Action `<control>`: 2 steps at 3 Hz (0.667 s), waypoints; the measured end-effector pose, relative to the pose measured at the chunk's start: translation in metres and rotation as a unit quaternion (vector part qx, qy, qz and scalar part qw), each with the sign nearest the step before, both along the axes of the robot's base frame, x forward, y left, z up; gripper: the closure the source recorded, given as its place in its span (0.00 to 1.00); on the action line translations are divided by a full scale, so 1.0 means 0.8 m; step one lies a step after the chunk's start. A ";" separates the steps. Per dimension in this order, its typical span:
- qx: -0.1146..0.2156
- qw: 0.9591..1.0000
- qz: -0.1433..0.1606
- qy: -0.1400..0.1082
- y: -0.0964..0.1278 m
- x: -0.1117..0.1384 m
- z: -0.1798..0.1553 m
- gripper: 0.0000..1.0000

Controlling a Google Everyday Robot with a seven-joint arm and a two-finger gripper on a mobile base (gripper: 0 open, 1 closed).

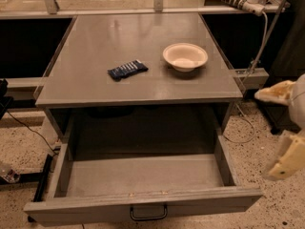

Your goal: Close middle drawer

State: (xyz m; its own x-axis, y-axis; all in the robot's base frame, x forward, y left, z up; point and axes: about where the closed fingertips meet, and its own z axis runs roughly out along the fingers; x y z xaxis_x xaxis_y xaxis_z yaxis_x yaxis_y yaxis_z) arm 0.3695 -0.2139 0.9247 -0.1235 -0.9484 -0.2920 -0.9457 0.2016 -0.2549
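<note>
- Task item: the middle drawer (214, 202) stands pulled out to what looks like full extension below the table (95, 32). Its interior is bare, and its black bar handle (148, 214) sits mid-front at the bottom edge of the view.
- Claw (269, 135): off to the right of the drawer's front corner, well apart from it, above the speckled floor. Its two pale fingers (276, 92) are spread and hold nothing.
- Risk, skewed push: the claw is above and beyond the right end of the front panel. Contact there rather than near the handle would probably rack the drawer on its runners and jam it part-way.
- Risk, side strike: an approach from the present position could hit the drawer's right side wall or corner and push it sideways instead of inward.
- Risk, glancing contact: spread fingers meeting a flat panel may slip off, leaving the drawer ajar.
- Risk, table contents: the white bowl (185, 56) and the dark packet (127, 69) lie loose on the table, so a hard slam could shift them.
- Risk, snagging: a cable (259, 46) hangs beside the table's right edge, near the arm's likely path.
</note>
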 end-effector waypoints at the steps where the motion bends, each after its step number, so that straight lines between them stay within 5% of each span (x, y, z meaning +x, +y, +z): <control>1: 0.027 0.999 0.021 0.018 0.003 -0.036 -0.036 0.40; 2: 0.050 0.997 0.047 0.042 0.023 -0.064 -0.064 0.64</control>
State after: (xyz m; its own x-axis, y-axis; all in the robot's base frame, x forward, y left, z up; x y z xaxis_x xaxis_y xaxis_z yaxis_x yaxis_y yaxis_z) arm 0.3186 -0.1957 0.8734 -0.0634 -0.9237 -0.3778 -0.9787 0.1315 -0.1574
